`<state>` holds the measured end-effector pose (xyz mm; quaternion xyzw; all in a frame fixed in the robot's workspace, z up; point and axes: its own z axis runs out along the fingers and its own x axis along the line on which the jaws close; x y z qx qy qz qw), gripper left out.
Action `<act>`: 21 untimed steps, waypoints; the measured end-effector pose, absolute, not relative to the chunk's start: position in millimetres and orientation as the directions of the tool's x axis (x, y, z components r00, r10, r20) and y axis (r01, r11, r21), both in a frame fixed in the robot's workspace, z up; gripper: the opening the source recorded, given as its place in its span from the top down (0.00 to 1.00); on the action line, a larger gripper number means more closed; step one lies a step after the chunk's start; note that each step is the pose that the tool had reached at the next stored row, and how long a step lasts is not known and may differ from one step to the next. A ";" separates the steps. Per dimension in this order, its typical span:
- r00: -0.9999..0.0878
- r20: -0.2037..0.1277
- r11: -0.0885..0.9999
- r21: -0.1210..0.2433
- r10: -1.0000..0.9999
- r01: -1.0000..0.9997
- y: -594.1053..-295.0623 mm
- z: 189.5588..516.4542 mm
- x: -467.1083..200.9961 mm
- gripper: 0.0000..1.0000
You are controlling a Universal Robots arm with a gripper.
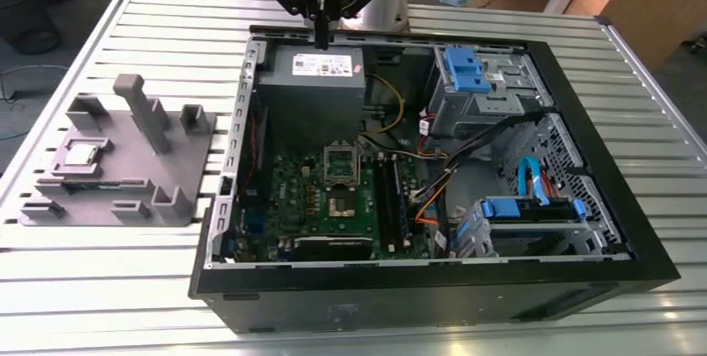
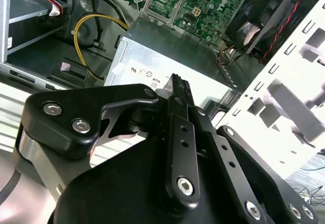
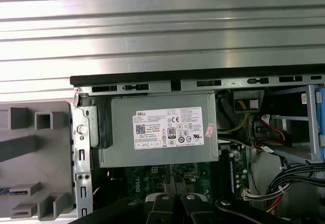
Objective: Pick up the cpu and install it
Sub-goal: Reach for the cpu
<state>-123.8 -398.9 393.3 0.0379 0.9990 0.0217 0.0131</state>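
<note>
A white label of small print tops the power supply.

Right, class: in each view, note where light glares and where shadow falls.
Exterior view: the table slats shine pale, the computer case interior sits darker, the cpu top catches light. First wrist view: the slats glare near-white. Second wrist view: the power supply washes out pale behind the dark gripper.
</note>
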 end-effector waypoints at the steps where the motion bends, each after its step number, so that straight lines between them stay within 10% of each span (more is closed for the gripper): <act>1: -0.997 -0.025 0.996 0.044 0.076 0.075 -398.9 393.3 -124.5 0.89; 21: -0.997 -0.026 0.996 0.045 0.076 0.075 -398.9 393.3 -131.9 0.89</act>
